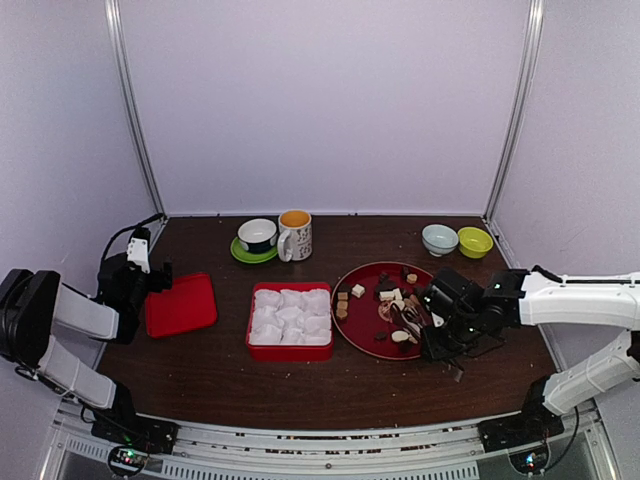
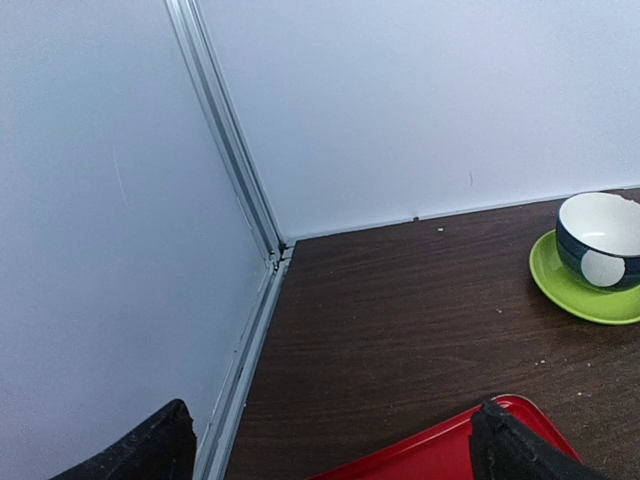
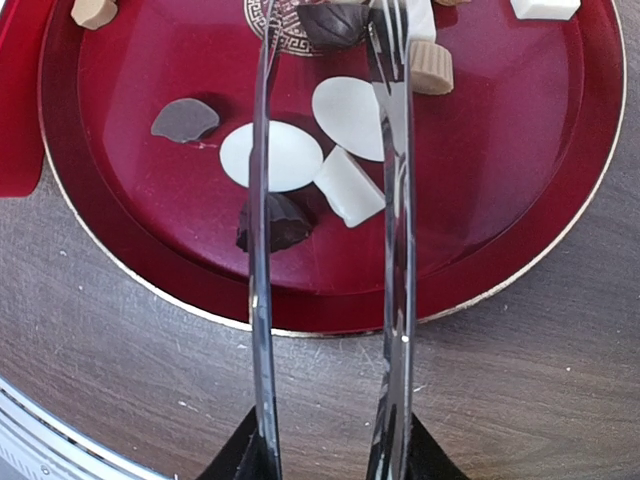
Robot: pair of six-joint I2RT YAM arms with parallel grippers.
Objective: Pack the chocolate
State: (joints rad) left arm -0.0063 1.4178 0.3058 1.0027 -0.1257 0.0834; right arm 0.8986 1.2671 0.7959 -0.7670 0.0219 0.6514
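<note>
The chocolate [image 1: 392,298] lies as small dark, tan and white pieces on a round red plate [image 1: 350,345]. My right gripper [image 1: 440,340] hovers at the plate's near right edge, shut on the long metal tongs [image 3: 262,300]. In the right wrist view, the right gripper [image 3: 330,455] holds the tongs' two arms out over the plate [image 3: 520,150]. A dark piece [image 3: 335,25] sits between their tips; I cannot tell if it is pinched. White rounds [image 3: 270,157], a white cube [image 3: 350,188] and a dark chunk [image 3: 285,225] lie below. My left gripper [image 1: 160,278] [image 2: 335,450] stands open and holds nothing.
A red box [image 1: 290,350] filled with white paper cups sits mid-table, its red lid [image 1: 180,305] [image 2: 420,450] to the left under the left gripper. At the back stand a cup on a green saucer [image 1: 257,236] [image 2: 600,240], a mug [image 1: 295,235], a pale bowl [image 1: 439,239] and a green bowl [image 1: 475,241].
</note>
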